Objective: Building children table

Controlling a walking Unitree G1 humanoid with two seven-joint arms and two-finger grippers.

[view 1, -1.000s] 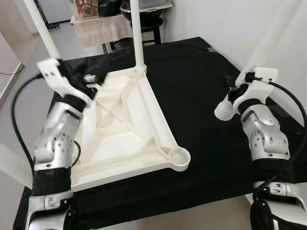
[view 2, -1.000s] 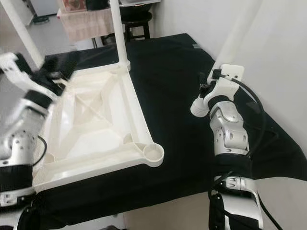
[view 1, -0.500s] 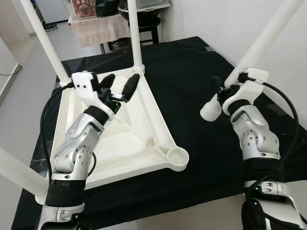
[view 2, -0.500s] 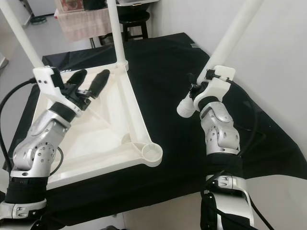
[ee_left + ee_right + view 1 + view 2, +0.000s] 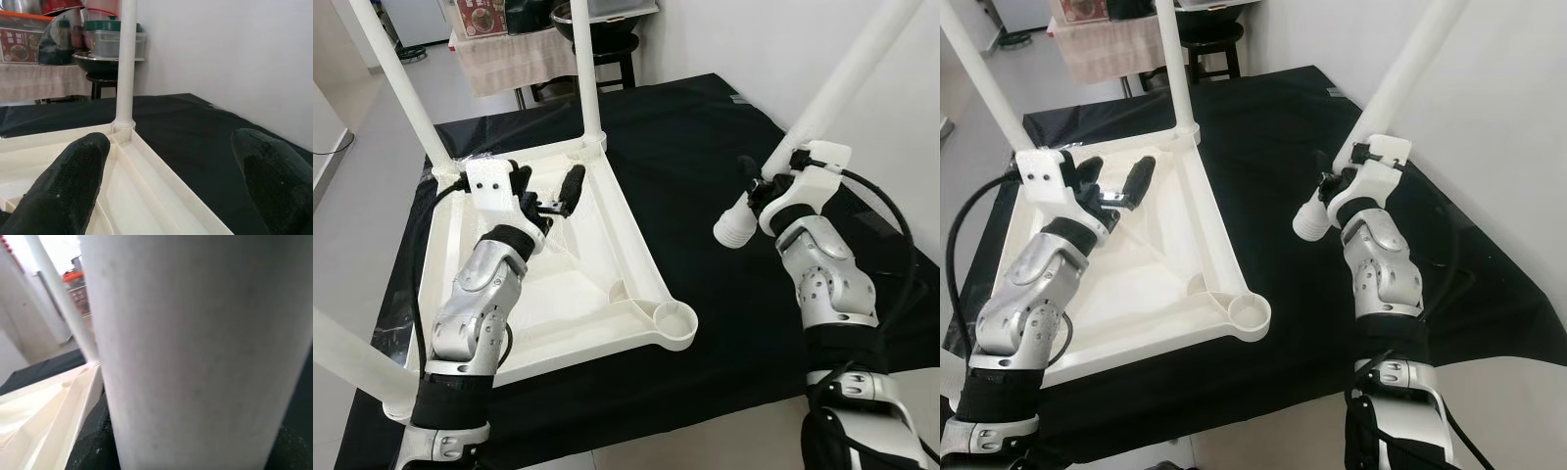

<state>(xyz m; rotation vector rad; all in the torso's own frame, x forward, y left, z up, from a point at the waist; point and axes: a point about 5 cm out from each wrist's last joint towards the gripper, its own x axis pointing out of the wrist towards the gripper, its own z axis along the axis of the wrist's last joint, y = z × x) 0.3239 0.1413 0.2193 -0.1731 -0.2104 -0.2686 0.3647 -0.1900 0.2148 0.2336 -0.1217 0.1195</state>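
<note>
The white tabletop (image 5: 636, 257) lies upside down on a black cloth (image 5: 705, 127). Two white legs stand upright in its far corners, one (image 5: 590, 88) on the right and one (image 5: 406, 98) on the left. A third leg (image 5: 347, 357) sticks out at the near left corner. The round socket (image 5: 677, 319) at the near right corner holds nothing. My left gripper (image 5: 546, 186) hovers open over the far left of the tabletop; its fingers (image 5: 58, 191) frame the far right leg (image 5: 126, 63). My right gripper (image 5: 766, 186) is shut on a fourth white leg (image 5: 822, 98), held slanted above the cloth to the right of the tabletop, with its ribbed lower end (image 5: 736, 221) pointing down.
A white wall (image 5: 822, 29) rises close on the right. Behind the cloth stand a black stool with a dark pot (image 5: 607, 34) and a small cloth-covered table (image 5: 509, 54). Grey floor (image 5: 362, 186) lies to the left.
My left arm has swung in from beside the far left leg to over the tabletop, fingers open. My right gripper has carried its leg a little leftward, toward the tabletop.
</note>
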